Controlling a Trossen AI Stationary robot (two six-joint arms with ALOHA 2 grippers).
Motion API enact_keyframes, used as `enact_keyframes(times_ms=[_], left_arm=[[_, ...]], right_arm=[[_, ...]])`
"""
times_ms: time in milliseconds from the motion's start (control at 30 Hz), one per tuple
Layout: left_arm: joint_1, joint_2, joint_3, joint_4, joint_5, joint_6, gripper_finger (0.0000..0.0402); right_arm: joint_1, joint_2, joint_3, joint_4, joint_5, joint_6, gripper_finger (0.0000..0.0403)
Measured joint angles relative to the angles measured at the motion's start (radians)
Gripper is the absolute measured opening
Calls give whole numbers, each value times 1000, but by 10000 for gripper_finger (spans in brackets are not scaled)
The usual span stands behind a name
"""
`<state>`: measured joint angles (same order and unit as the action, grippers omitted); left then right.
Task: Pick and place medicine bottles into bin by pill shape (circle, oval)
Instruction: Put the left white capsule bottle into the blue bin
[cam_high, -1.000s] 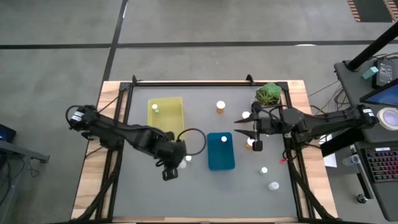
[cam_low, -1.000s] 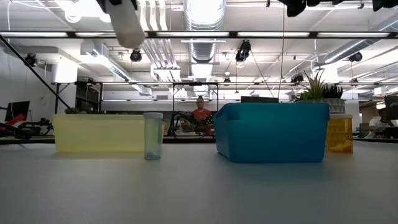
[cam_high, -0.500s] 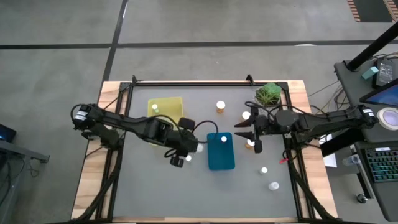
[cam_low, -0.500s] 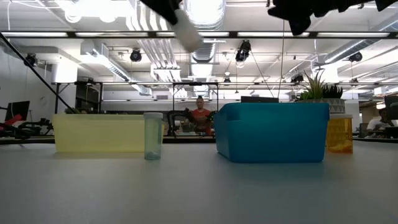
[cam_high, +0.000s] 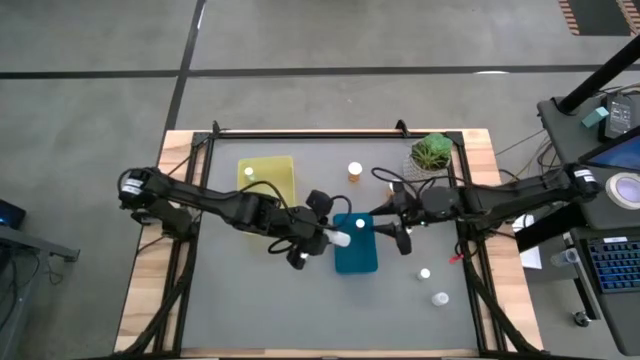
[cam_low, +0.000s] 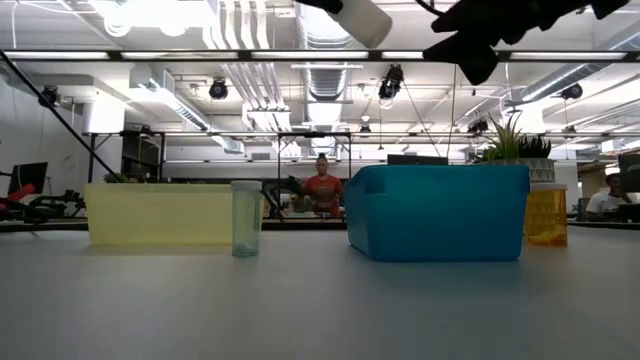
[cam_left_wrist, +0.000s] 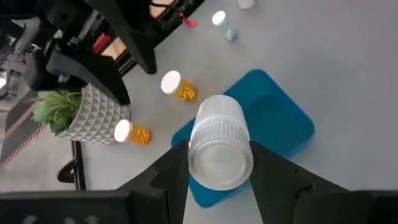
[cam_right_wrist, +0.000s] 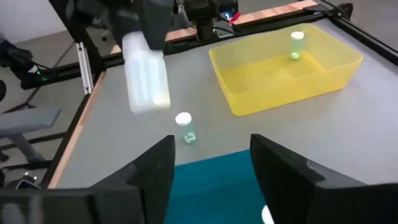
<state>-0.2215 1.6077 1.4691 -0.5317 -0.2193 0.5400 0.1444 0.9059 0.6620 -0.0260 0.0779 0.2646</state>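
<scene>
Grey bench (cam_high: 250, 300) surface carries two bins and several medicine bottles. Two white-capped bottles (cam_high: 424, 273) are seen nearest, a clear one (cam_high: 303, 255) left of the blue bin (cam_high: 355, 255). One white bottle (cam_high: 340, 239) is clamped in the left claw (cam_high: 327, 238) over that bin's edge. Right claw (cam_high: 392, 222) is spread apart above it. One bottle (cam_high: 250, 173) lies in the yellow bin (cam_high: 266, 195); one orange bottle (cam_high: 354, 172) and a plant (cam_high: 431, 152) stand farthest.

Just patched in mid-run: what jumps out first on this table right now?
The left gripper holds a white bottle raised at the left edge of the blue bin mid-table. The right gripper hangs open over that bin's far-right side. Beyond, a yellow bin at the back left has one small bottle in it.
</scene>
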Motion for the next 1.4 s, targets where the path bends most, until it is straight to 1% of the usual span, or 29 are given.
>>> enact_keyframes(times_ms=[133,367,467,600,833,1033,1167,1400], left_arm=[[11,0,-41,36,-2,-2,128],[19,0,-75,84,-5,0,128],[22,-1,-75,87,-24,1,128],[27,0,-75,104,-25,1,128],[32,0,-75,138,-43,27,128],[33,0,-76,139,-56,43,128],[33,0,-77,141,-56,43,128],[33,0,-77,164,-56,48,128]], right_arm=[[0,79,67,-22,-8,-9,233],[0,198,216,-182,-11,-76,287],[0,243,275,-235,-34,-106,300],[0,297,342,-284,-54,-129,303],[0,369,414,-347,-61,-151,288],[0,383,426,-352,-61,-159,263],[0,378,426,-351,-59,-153,234],[0,392,423,-352,-52,-149,162]])
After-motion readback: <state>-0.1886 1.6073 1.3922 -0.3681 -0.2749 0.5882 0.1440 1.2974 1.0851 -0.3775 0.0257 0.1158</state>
